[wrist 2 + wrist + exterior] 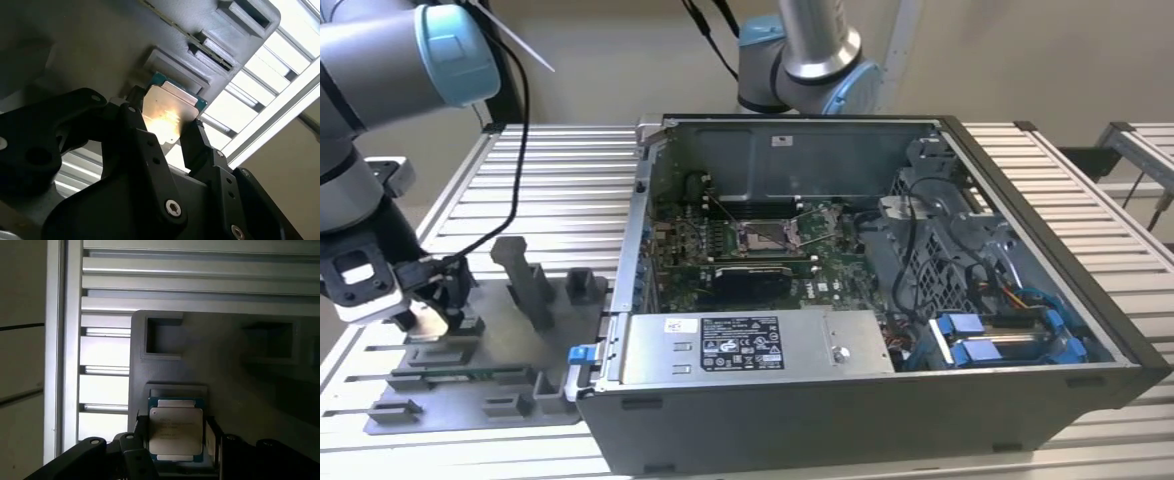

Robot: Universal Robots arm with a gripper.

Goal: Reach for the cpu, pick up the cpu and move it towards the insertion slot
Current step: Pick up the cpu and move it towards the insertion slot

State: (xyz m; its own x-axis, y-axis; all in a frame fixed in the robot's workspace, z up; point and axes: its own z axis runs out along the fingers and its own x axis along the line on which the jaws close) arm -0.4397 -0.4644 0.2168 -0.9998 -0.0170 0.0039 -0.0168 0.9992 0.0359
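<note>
The cpu point(176, 426) is a small square chip with a pale metal top and a green edge. It is held above the grey fixture plate point(467, 405) at the exterior view's left. My gripper point(434, 300) is low over that plate. In both wrist views its black fingers point(131, 112) press against two opposite sides of the cpu point(167, 107), shut on it. The insertion slot point(765, 236) is a silver-framed socket on the green board inside the open computer case point(881, 400), well to the exterior view's right of my gripper.
Upright grey fixture blocks point(527, 280) stand on the plate between my gripper and the case wall point(635, 230). A long black component point(750, 272) lies just in front of the slot. A power supply point(747, 345) and cables fill the case front. Another arm point(807, 55) stands behind the case.
</note>
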